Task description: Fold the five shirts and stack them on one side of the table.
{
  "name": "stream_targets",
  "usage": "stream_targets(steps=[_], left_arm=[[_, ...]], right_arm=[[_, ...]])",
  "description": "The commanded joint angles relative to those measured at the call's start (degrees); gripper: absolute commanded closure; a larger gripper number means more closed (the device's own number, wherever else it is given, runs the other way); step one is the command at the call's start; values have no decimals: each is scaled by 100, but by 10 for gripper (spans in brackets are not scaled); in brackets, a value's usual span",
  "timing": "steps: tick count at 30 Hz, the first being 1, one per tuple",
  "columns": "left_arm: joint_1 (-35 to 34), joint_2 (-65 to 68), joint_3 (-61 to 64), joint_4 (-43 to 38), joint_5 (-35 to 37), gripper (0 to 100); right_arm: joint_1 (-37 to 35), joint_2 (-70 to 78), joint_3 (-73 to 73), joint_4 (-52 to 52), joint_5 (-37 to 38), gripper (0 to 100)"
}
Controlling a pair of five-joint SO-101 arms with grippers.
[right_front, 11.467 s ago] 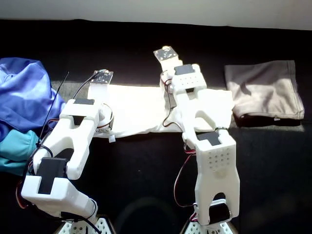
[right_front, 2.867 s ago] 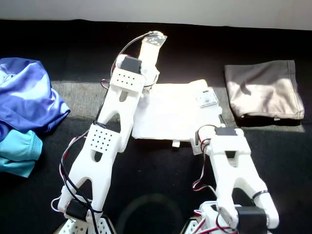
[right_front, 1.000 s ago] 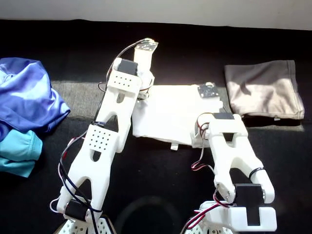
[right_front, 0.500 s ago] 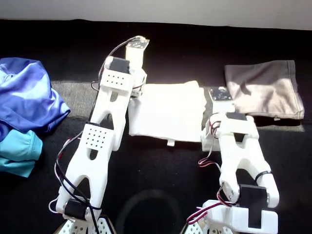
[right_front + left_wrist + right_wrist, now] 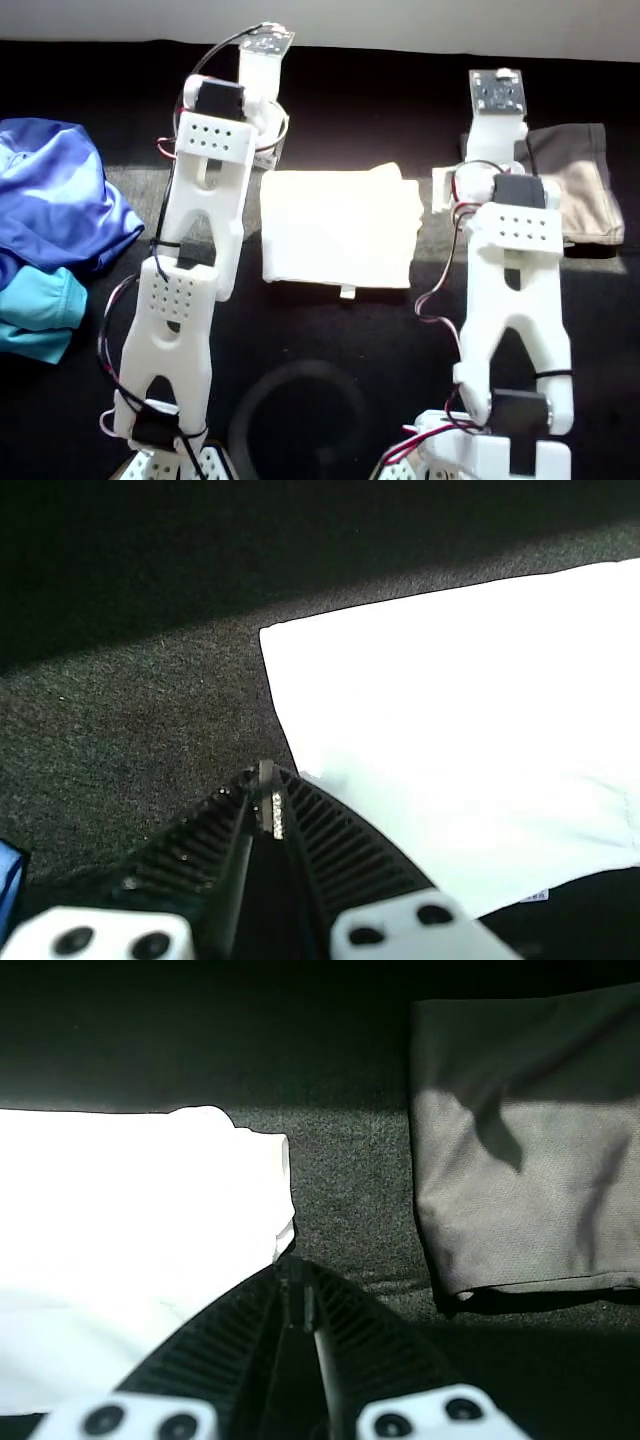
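folding looks done on the white shirt (image 5: 340, 225). our left gripper (image 5: 266, 785) and right gripper (image 5: 295, 1275) are clenched on nothing. next we lift it onto the grey shirt (image 5: 590, 190).

Occluded and cropped parts of the shirts.
The right arm (image 5: 510, 250) hides the grey shirt's (image 5: 585, 185) inner side; the blue shirt (image 5: 55, 200) and teal shirt (image 5: 35, 305) run off the high view's left edge; the white shirt's (image 5: 340, 225) tag (image 5: 347, 292) is too small to read.
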Motion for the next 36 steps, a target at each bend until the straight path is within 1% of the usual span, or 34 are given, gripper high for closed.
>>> stream_targets(steps=[1,2,3,5,8,11,13,15,18,22,26,31,34,36], left_arm=[[110,-1604,2466,26,211,990],[127,-1903,3169,9,220,990],[180,-2202,3881,-176,220,990],[224,-2782,5297,-862,211,990],[189,-3662,7213,-2154,202,990],[119,-4374,8576,-3068,202,990],[48,-4690,9086,-3429,202,990],[4,-4857,9270,-3569,202,990],[66,-4884,9297,-3613,220,990],[418,-4884,9349,-3824,237,990],[857,-4884,9341,-3903,246,990],[1437,-4875,9358,-3886,246,990],[1508,-4760,9525,-4185,246,990],[1481,-4611,9640,-4422,246,990]], right_arm=[[-391,1147,-1604,409,-176,993],[-497,1499,-1982,514,-185,993],[-585,1842,-2343,611,-185,993],[-743,2492,-3055,778,-185,993],[-963,3345,-4057,1051,-185,993],[-1156,4154,-4971,1358,-185,993],[-1200,4664,-5420,1490,-185,993],[-1165,5138,-5798,1657,-185,993],[-919,5648,-6369,2079,-185,993],[-532,6079,-7064,2536,-176,993],[-233,6369,-7451,2932,-149,993],[-101,6501,-7952,3099,-141,993],[-92,6457,-8330,3160,-141,993],[-119,6457,-8787,3468,-149,993]])
